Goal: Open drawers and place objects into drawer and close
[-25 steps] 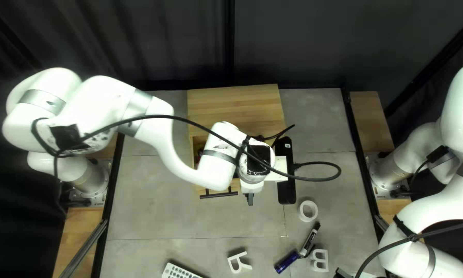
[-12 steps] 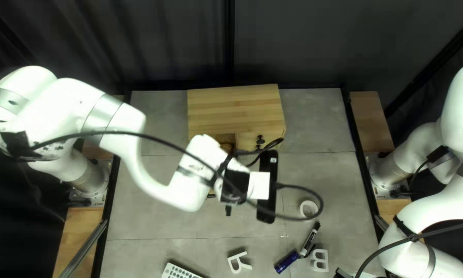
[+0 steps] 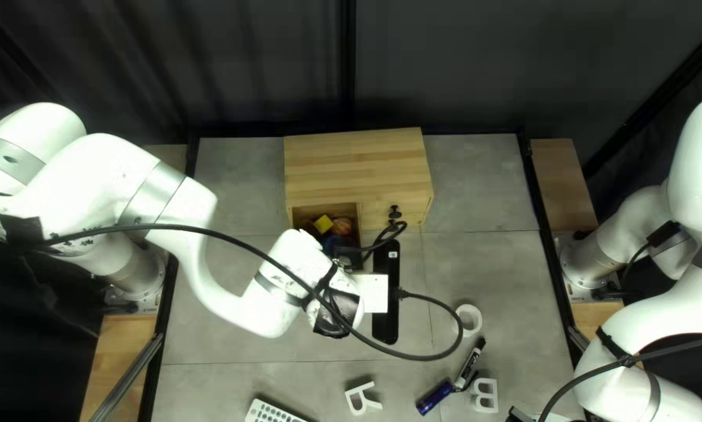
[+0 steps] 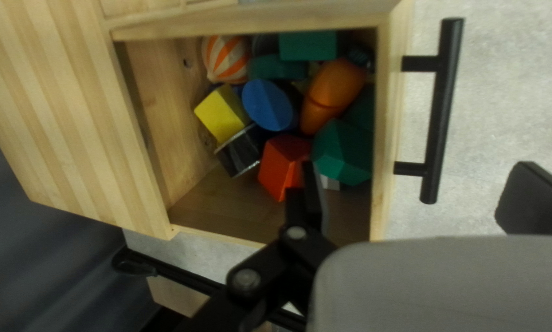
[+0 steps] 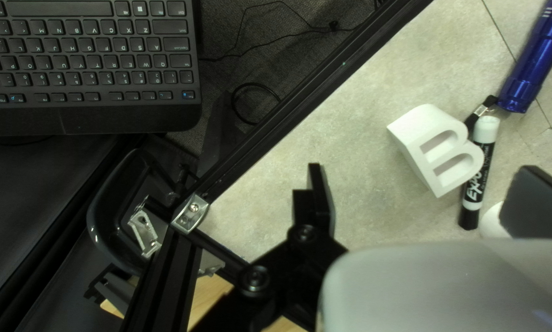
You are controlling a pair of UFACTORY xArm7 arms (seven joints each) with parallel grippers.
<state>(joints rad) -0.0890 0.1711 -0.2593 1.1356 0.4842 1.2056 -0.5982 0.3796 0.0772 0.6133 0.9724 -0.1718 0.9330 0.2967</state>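
My left hand (image 3: 351, 258): open, over the drawer's (image 4: 380, 209) front, center.
My right hand (image 3: 520, 415): open, bottom right.
Drawer: open, red block (image 4: 282, 166) inside.
Bench (image 3: 234, 336): marker (image 3: 469, 363), lower right.

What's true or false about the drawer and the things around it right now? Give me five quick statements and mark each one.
1. The drawer stands open. True.
2. The yellow block lies outside the drawer. False: the yellow block is inside it.
3. My left pincer is open, its fingers apart. True.
4. The white letter B lies in the drawer. False: the white letter B lies on the table.
5. The marker lies beside the white letter B. True.
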